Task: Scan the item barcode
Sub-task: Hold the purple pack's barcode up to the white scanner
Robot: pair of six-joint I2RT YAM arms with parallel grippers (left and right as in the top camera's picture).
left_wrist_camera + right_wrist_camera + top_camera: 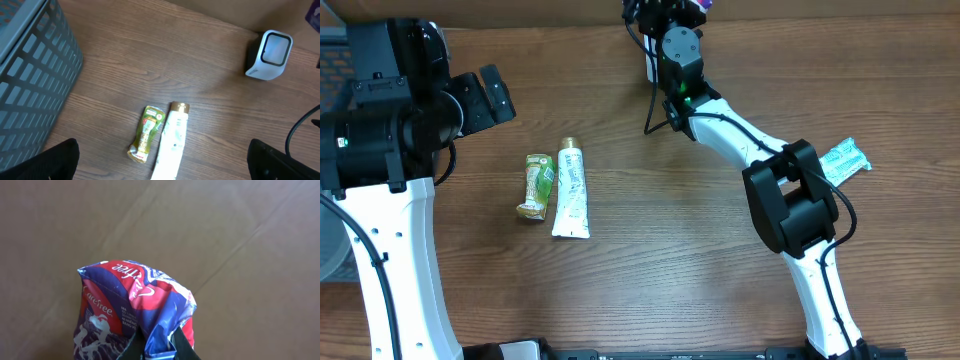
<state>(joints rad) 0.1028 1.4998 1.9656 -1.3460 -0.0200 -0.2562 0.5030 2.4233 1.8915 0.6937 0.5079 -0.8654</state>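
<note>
Your right claw (157, 349) is clamped on a crinkled edge of the glossy purple-and-red Carefree pouch (132, 307), held up at the wooden worktop's (650, 250) far edge. Your left claw (485, 97) gapes wide near the left edge. A smooth white tube (570, 190) lies flat beside it.

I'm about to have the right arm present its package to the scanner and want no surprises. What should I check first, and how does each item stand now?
1. Right end effector shut on the Carefree package: ok.
2. Barcode turned outward for reading: cannot tell; none shows in the right wrist view.
3. Scanner upright, window uncovered: ok.
4. Left end effector open, holding nothing: ok.
5. Green tube and white tube lying apart from the scanner: ok.
</note>
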